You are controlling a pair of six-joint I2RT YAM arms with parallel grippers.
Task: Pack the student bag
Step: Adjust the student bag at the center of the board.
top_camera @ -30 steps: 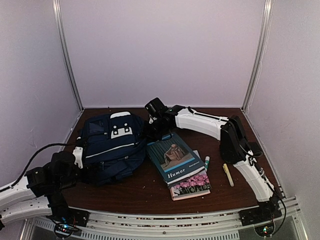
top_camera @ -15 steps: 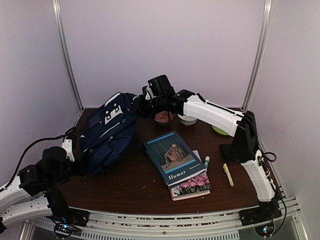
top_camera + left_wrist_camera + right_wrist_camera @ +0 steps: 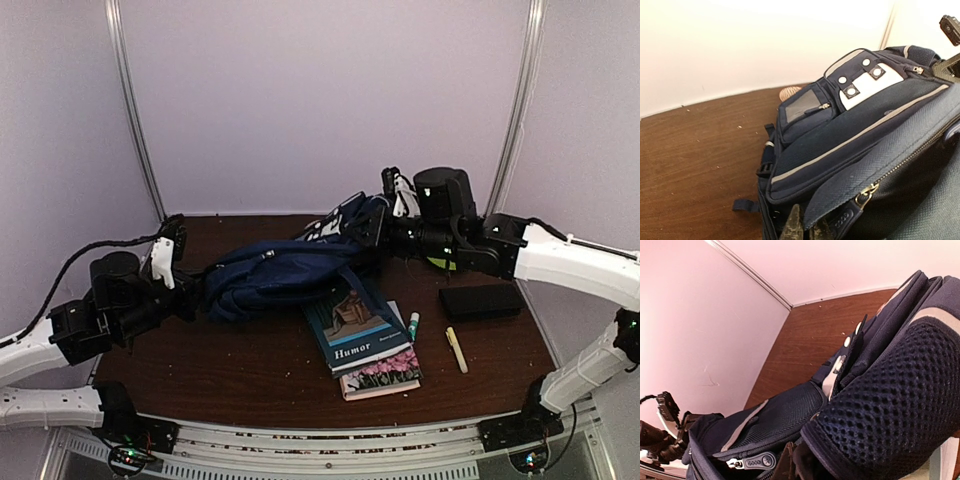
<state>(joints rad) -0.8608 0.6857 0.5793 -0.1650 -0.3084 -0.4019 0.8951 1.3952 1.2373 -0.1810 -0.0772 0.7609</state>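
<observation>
The navy-blue student bag lies stretched across the middle of the frame. Its right end is raised, white patches showing there, and its crumpled body sags toward the left.

light: we see soft, even light, shadows faint | top view: dimmish, grainy, the student bag reads nearly black | left wrist: wall blown out to white (we get it pinkish in the right wrist view) | focus: nearest fabric soft at both wrist views' lower edge
</observation>
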